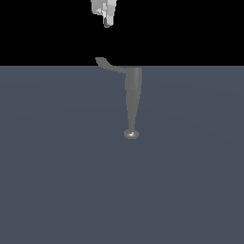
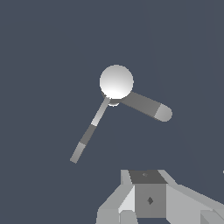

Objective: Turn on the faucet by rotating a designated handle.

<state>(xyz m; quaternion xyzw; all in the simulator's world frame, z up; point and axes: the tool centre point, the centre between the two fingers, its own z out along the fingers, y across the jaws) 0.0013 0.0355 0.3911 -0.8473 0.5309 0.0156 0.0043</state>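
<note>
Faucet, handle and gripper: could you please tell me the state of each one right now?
Faucet: untouched, nothing in contact with it.
Handle: free, sticking out to the exterior view's left, not gripped.
Gripper: above the handle and apart from it, holding nothing; whether its jaws are open cannot be told.
</note>
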